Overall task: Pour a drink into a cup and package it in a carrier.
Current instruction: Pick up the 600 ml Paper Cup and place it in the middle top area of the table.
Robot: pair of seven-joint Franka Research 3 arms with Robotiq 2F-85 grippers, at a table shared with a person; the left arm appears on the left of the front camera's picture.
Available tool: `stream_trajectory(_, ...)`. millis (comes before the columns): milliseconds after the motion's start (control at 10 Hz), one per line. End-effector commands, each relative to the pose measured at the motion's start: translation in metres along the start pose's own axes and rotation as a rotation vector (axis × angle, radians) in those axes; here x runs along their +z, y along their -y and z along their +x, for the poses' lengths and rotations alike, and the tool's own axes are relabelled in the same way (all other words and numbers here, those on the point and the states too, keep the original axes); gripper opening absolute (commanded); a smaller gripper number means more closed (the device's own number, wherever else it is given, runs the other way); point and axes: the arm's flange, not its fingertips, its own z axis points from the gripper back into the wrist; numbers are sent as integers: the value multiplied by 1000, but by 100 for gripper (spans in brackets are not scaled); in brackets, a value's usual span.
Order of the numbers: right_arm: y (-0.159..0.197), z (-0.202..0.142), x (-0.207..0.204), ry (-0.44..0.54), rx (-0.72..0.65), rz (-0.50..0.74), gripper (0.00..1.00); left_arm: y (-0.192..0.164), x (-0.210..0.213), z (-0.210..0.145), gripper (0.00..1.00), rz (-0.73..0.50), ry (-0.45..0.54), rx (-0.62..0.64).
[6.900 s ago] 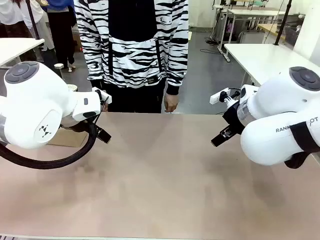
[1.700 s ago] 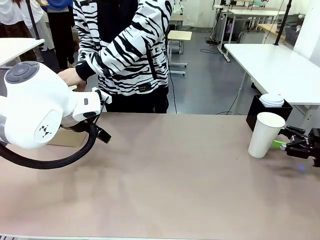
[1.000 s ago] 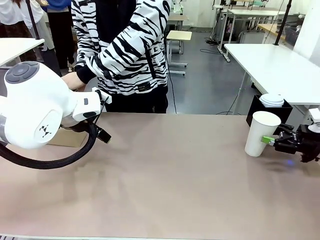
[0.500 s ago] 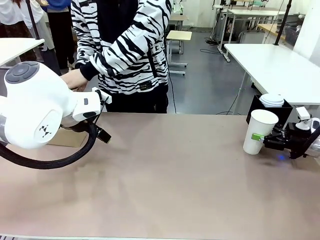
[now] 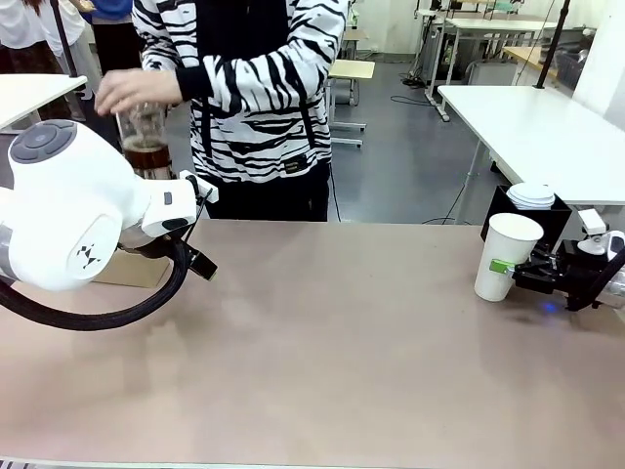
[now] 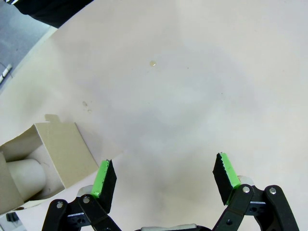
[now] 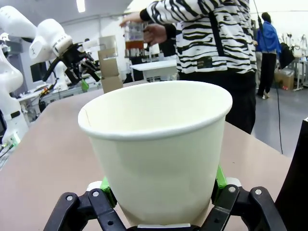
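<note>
Our right gripper clasps the cup at the far right, our left gripper gapes near the carrier, and with the drink in a hand far left, we likely next steady the cup for pouring.

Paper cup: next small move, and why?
Probably lift the paper cup and carry it toward mid-table: the right pincer hugs its sides, it is lidless, and the person holds the glass jug of dark drink at far left.
</note>
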Motion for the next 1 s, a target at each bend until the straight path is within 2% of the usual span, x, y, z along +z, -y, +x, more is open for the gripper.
stream_trajectory(0,0,0,0,0,0,0,78,0,0,0,100,-2,1,0)
stream_trajectory(100,-14,21,-16,43,29,-4,79,0,0,0,100,-2,1,0)
stream_trajectory(200,-24,45,-38,51,50,-22,73,0,0,0,100,-2,1,0)
stream_trajectory(300,-31,65,-63,46,51,-69,75,0,0,0,100,-2,1,0)
stream_trajectory(400,-36,82,-95,25,53,-74,69,0,0,0,100,-2,1,0)
stream_trajectory(500,-34,93,-130,18,49,-88,71,0,0,0,100,-2,1,0)
stream_trajectory(600,-29,99,-167,16,29,-111,65,0,0,0,100,-2,1,0)
stream_trajectory(700,-20,100,-198,8,12,-143,68,0,0,0,100,-2,1,0)
stream_trajectory(800,-10,96,-226,-7,6,-176,63,0,0,0,100,-2,1,0)
stream_trajectory(900,3,88,-248,-8,-1,-192,63,0,0,0,100,-2,1,0)
